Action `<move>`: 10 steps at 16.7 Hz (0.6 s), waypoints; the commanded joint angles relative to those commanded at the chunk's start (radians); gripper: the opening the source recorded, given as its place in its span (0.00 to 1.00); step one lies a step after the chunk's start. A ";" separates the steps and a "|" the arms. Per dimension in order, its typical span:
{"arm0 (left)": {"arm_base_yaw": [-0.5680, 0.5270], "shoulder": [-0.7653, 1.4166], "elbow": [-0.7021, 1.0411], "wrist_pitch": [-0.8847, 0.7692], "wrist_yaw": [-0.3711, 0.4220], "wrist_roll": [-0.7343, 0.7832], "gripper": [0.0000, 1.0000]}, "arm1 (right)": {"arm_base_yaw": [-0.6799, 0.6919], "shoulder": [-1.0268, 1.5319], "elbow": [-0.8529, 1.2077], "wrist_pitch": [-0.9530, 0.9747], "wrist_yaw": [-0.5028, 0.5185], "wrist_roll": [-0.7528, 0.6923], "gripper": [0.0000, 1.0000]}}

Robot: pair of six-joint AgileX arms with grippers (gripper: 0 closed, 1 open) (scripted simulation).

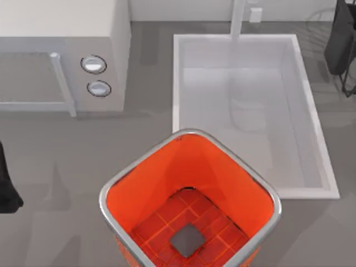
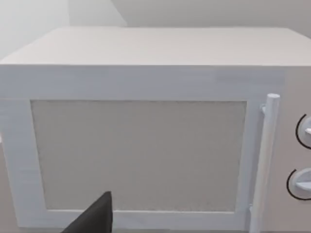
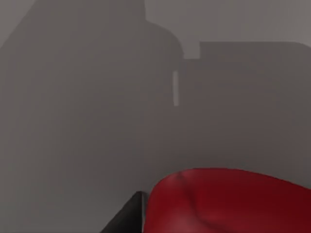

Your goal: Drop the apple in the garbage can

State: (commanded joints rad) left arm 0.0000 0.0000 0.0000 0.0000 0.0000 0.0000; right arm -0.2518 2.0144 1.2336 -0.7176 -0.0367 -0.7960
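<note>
**Right claw has the apple, the can is a carry away**

My right claw looks pressed onto the apple. In its wrist view the red fruit sits tight against one dark finger, and grey countertop lies beyond. I judge that to be a pinch, though the far side of the hold is hidden from me. From above, that arm is out of view. The garbage can stands well apart from the claw, with the white sink basin lying behind the can.

The step in hand, as I read it, is the carry. To do it well I would hold the pinch firm and travel high enough to pass over the can's silver rim. I would release only once the claw is over the grey square in the middle of the can's floor. The mouth is far wider than the fruit, so aim is forgiving. The real risk is letting go early, over the countertop, or clipping the rim on the way in.

My left claw is parked at the tabletop's left edge, facing the microwave just ahead of it. I cannot tell its state.

My count is one apple, one garbage can, one sink basin, one microwave with two dials, and two arms.
</note>
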 joint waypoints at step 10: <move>0.000 0.000 0.000 0.000 0.000 0.000 1.00 | 0.000 -0.039 0.101 -0.139 -0.020 0.012 0.00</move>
State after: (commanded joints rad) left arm 0.0000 0.0000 0.0000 0.0000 0.0000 0.0000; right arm -0.2517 1.9757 1.3341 -0.8567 -0.0563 -0.7840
